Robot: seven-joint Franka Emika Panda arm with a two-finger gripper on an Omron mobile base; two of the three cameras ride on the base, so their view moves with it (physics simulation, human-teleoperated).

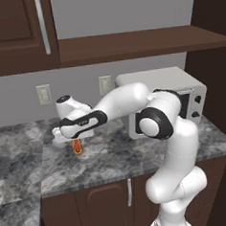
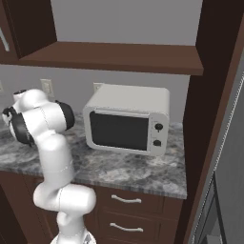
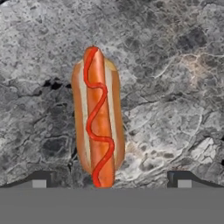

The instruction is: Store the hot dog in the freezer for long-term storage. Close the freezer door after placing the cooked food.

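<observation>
The hot dog (image 3: 98, 118), a tan-orange bun with a red sausage and a ketchup squiggle, lies flat on the grey granite counter (image 3: 175, 87). My gripper (image 3: 111, 180) hangs just above it, open, fingertips (image 3: 40, 180) spread wide on either side of its near end without touching it. From the left base, the hot dog (image 1: 77, 146) peeks out under the hand, where the gripper (image 1: 74, 138) points down. A light-grey panel with a dark-framed recess, the freezer door (image 2: 228, 181), shows at the right edge; the freezer compartment is out of view.
A white microwave (image 1: 181, 97) (image 2: 128, 119) stands on the counter to the right of the arm. Dark wood cabinets and a shelf (image 1: 128, 44) hang above. A dark tall panel (image 2: 209, 119) separates the counter from the fridge. Drawers (image 2: 126, 200) run below.
</observation>
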